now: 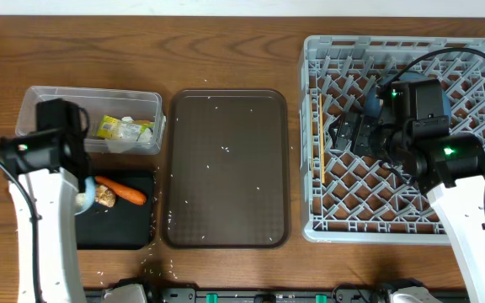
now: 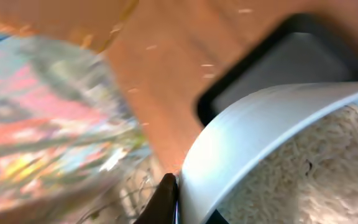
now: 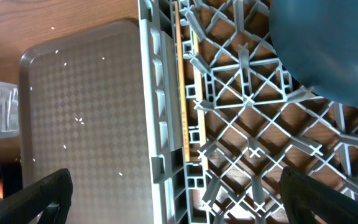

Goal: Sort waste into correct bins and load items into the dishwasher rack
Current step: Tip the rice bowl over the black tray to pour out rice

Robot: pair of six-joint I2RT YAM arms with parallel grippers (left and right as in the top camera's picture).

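Observation:
My left gripper is shut on the rim of the white bowl with the light-blue outside, held tilted over the black tray. In the left wrist view the finger pinches the bowl, which holds white rice. A carrot and a brown lump lie on the black tray. The clear box holds a yellow-green wrapper and crumpled paper. My right gripper is open and empty over the grey rack, beside the blue plate. The cups are out of view.
The dark-brown serving tray lies between the bins and the rack, with loose rice grains on it and on the table near its left edge. Two thin wooden sticks lie along the rack's left side, also in the right wrist view.

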